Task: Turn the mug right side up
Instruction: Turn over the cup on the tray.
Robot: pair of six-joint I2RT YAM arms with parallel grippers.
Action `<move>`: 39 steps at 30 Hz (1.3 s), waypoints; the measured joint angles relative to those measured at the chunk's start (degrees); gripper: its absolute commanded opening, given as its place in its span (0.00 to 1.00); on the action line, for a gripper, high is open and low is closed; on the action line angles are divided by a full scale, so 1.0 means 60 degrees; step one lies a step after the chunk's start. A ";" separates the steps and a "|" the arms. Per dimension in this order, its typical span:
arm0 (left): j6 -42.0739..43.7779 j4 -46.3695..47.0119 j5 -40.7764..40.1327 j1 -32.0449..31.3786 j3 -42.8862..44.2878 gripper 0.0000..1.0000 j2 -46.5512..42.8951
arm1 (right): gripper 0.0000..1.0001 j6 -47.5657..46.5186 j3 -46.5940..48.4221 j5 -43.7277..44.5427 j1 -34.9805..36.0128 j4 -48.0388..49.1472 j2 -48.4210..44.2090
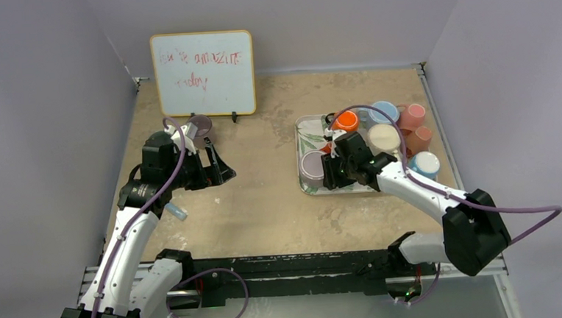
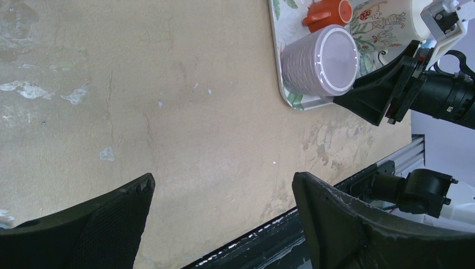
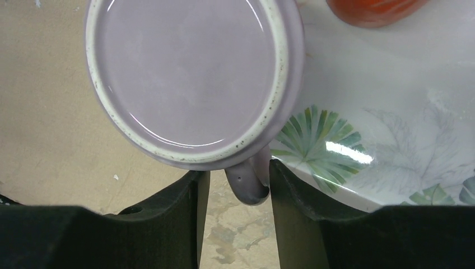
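A ribbed lavender mug (image 1: 312,167) is pictured upside down, glossy round base upward, at the lower left corner of a leaf-patterned tray (image 1: 307,134), right of centre in the overhead view. The black jaws of the right gripper (image 3: 235,182) are spread astride its curved handle (image 3: 249,188). The left gripper (image 2: 224,193) is seen wide open above the mottled tan table (image 1: 266,204).

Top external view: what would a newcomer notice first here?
A tray crowded with colourful mugs sits at the right. At its near left corner a lilac mug stands upside down, its handle between the open jaws of the right gripper. A whiteboard with red scribble stands at the far left.
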 measured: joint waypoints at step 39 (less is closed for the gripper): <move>-0.0007 0.0000 -0.0004 0.0000 0.0000 0.91 0.0000 | 0.00 -0.0084 0.0113 0.0244 0.0488 0.0885 -0.0346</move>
